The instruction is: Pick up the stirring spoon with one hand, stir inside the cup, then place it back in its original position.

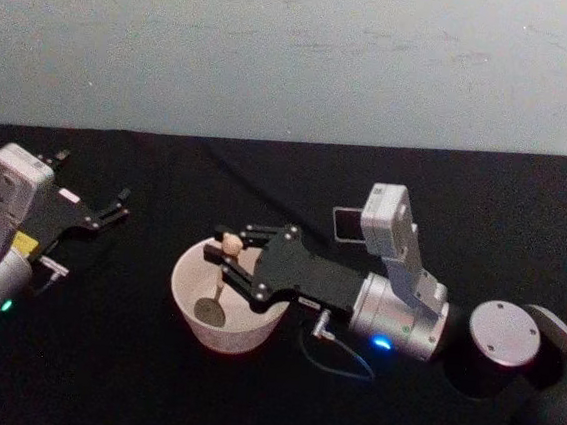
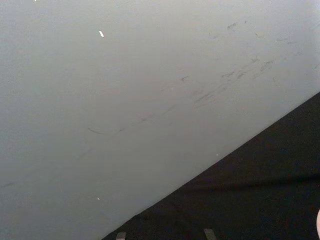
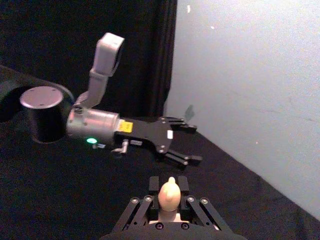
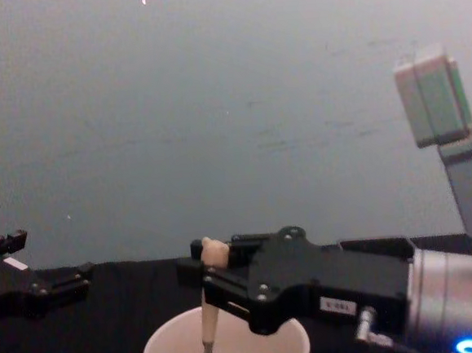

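My right pincer [image 1: 227, 257] is clamped on the stirring spoon [image 1: 218, 285] just below its knob, over the cup [image 1: 243, 337] on the black bench [image 1: 465, 210]. The head view shows the spoon's bowl inside the cup; the chest view shows its handle near upright. The dark holder [image 1: 346, 224] stands behind, partly hidden by the right arm. My left pincer [image 1: 113, 206] rests wide open, well apart.
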